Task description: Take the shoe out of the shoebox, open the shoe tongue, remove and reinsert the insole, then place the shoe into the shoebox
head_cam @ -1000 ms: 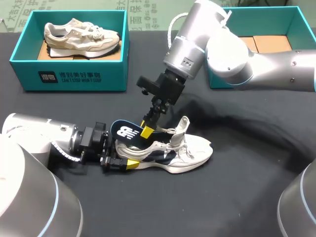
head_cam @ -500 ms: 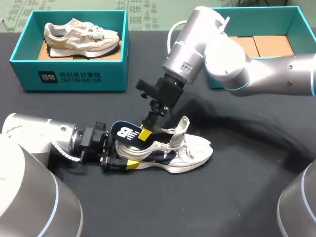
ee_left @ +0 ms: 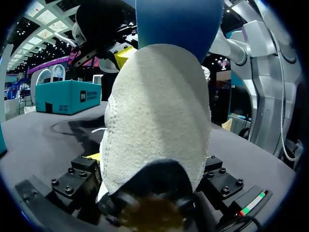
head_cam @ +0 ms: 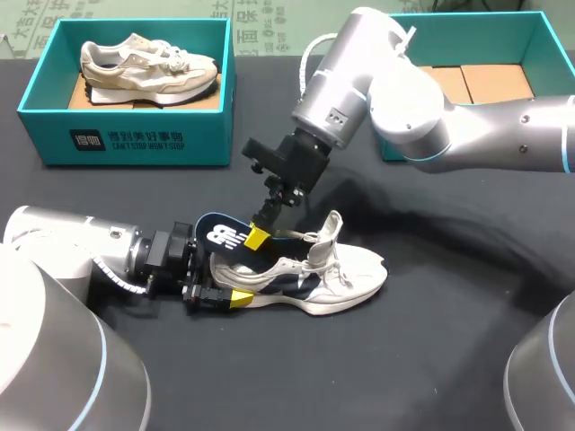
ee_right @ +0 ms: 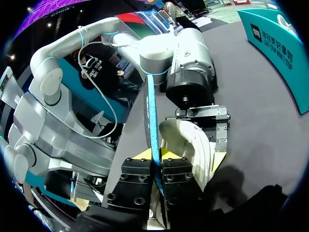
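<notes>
The shoe lies on the worktop, heel clamped between the left fingers. The right fingers, pinched on the insole, have drawn it slightly heelward in the last second, so removal looks only just begun. Two shoes, two boxes, one insole: the other shoe sits in the left shoebox, and the right shoebox holds none.

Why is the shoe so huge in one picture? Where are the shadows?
Left wrist view: the shoe is right at the camera, so it fills the view. Right wrist view: a dark shadow lies on the table beside the shoe. Head view: the black table shows some too.
</notes>
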You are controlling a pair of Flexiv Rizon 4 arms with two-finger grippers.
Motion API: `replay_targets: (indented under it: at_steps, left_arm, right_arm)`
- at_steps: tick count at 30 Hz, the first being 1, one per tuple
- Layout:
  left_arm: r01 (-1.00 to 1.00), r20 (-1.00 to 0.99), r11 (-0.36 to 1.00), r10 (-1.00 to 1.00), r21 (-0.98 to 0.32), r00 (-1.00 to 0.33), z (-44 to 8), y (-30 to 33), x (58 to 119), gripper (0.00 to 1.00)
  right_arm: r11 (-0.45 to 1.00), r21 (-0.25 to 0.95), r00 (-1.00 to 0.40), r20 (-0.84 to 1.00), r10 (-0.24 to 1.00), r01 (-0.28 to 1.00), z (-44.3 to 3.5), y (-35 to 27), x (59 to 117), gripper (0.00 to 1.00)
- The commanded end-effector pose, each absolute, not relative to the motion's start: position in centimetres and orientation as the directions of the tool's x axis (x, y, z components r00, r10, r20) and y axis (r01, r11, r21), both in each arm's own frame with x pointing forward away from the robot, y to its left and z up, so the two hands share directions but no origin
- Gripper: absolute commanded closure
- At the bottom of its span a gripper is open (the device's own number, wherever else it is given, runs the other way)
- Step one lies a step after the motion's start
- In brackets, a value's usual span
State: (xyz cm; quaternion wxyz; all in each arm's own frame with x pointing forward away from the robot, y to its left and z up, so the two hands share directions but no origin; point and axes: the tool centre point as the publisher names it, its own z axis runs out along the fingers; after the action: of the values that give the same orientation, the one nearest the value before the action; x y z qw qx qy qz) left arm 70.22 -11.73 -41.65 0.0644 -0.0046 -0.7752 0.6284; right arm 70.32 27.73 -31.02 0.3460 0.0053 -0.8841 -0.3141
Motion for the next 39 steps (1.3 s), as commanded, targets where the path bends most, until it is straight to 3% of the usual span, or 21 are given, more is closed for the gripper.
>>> replay_targets:
  at_steps: [1,15,23,28,39]
  left_arm:
    - [-0.074,0.094,0.212,0.087,-0.975,-0.992,-41.7,-11.8,70.2,1.00]
    - [-0.074,0.094,0.212,0.087,-0.975,-0.992,-41.7,-11.8,70.2,1.00]
    - [-0.074,0.094,0.212,0.087,-0.975,-0.992,-41.7,-11.8,70.2,1.00]
    - [-0.074,0.094,0.212,0.087,-0.975,-0.992,-41.7,-11.8,70.2,1.00]
    - [-0.074,0.094,0.212,0.087,-0.975,-0.992,-41.7,-11.8,70.2,1.00]
  right_arm:
    - [0.782,0.598,-0.764,0.584,-0.275,0.176,-29.7,28.7,70.5,1.00]
    - [0.782,0.598,-0.764,0.584,-0.275,0.176,-29.7,28.7,70.5,1.00]
    - [0.697,0.687,-0.765,0.556,-0.325,0.203,-26.3,31.2,71.0,1.00]
    - [0.473,0.841,-0.796,0.465,-0.387,0.262,-22.5,30.1,70.7,1.00]
    - [0.493,0.832,-0.818,0.457,-0.349,0.255,-20.8,30.1,70.3,1.00]
